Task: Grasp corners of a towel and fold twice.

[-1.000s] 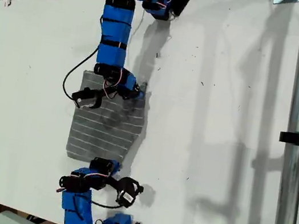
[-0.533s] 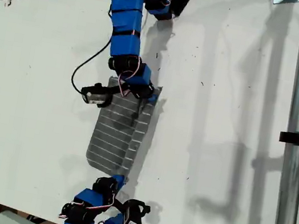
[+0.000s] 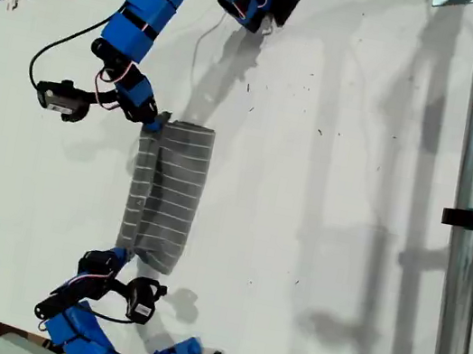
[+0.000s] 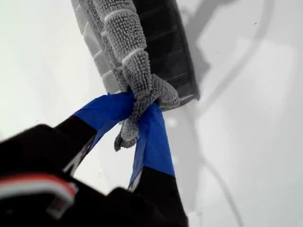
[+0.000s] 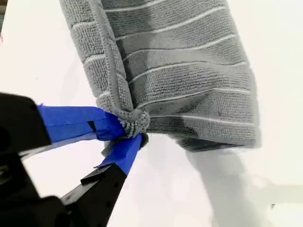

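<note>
The towel (image 3: 169, 193) lies left of centre in the exterior view, on the white bench (image 3: 340, 159). It is doubled lengthwise into a narrow strip, striped face up, and stretched between two arms, one reaching in from the frame's top edge and one from its bottom edge. The wrist views do not settle which arm is which.

My first gripper (image 4: 137, 118) is closed down to a narrow gap on a bunched corner (image 4: 142, 94), and a small tuft of cloth pokes out behind the taped jaws. My second gripper (image 5: 130, 130) is pinched tight on another corner (image 5: 135, 120), with the doubled layers fanning away from it.

Expect the cloth to behave as light, limp terry — no stiffness, so it sags and creases wherever it is unsupported. The pile probably grips the tape well, and breakage is no concern.

Hold it at the very corners, both layers together, and keep the strip taut between the arms — slack would likely skew the fold.
</note>
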Controlling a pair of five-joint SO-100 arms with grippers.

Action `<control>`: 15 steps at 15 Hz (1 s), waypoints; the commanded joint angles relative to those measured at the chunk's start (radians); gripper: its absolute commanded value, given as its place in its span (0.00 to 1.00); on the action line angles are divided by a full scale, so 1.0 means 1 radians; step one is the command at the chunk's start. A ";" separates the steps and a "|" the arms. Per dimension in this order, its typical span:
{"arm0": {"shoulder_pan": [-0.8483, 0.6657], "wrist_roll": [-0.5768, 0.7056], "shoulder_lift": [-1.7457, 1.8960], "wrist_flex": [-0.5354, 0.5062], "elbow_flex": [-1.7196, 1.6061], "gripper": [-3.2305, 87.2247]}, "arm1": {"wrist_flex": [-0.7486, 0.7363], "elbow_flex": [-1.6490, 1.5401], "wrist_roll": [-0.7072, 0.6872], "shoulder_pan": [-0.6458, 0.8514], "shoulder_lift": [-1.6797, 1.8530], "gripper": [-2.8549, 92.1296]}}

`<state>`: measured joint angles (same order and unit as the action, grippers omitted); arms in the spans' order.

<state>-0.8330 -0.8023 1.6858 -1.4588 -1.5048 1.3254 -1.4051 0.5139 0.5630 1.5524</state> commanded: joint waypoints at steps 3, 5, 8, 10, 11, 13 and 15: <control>-0.067 -0.011 -0.040 -0.031 0.055 0.00 | -0.023 0.031 -0.032 -0.031 0.008 0.03; -0.055 -0.097 -0.034 0.051 -0.130 0.00 | -0.080 -0.084 0.025 -0.087 -0.043 0.03; -0.041 -0.155 -0.094 0.126 -0.265 0.01 | -0.141 -0.155 0.084 -0.140 -0.175 0.03; -0.031 -0.166 -0.161 0.150 -0.273 0.03 | -0.178 -0.160 0.106 -0.147 -0.272 0.03; -0.023 -0.158 -0.207 0.156 -0.256 0.04 | -0.193 -0.160 0.107 -0.137 -0.308 0.03; 0.009 -0.155 -0.259 0.132 -0.213 0.14 | -0.190 -0.158 0.115 -0.123 -0.334 0.03; 0.057 -0.161 -0.221 0.005 -0.132 0.26 | -0.055 -0.086 0.147 -0.120 -0.291 0.28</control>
<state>-0.8176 -0.9618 1.4235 -1.3591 -1.7257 1.1689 -1.5601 0.6443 0.4310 1.2118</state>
